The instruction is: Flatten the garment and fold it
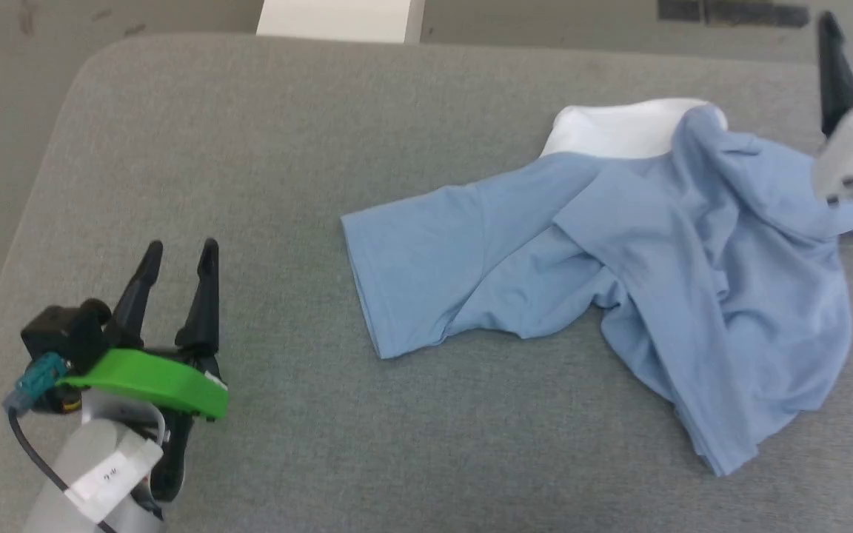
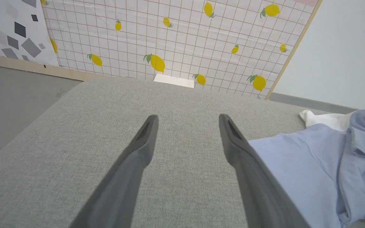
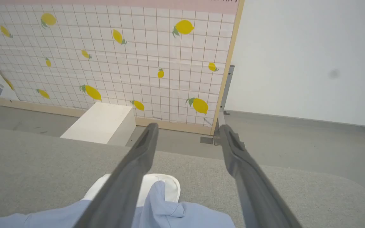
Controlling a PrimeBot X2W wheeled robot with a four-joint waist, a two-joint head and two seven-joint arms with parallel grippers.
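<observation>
On the right half of the grey surface (image 1: pixel 263 148), the light blue garment (image 1: pixel 693 281) lies bunched, one sleeve spread, nothing folded yet. Left jaws gape empty, well apart from it; right jaws gape empty high up, off to its right. A white box (image 1: pixel 341 18) beyond the surface looks to obstruct nothing

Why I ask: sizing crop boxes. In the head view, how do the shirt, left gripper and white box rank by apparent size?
1. shirt, clearly largest.
2. left gripper, though nearness to the camera enlarges it.
3. white box, smallest as seen; the top edge cuts it off, so its rank is unsure.
</observation>
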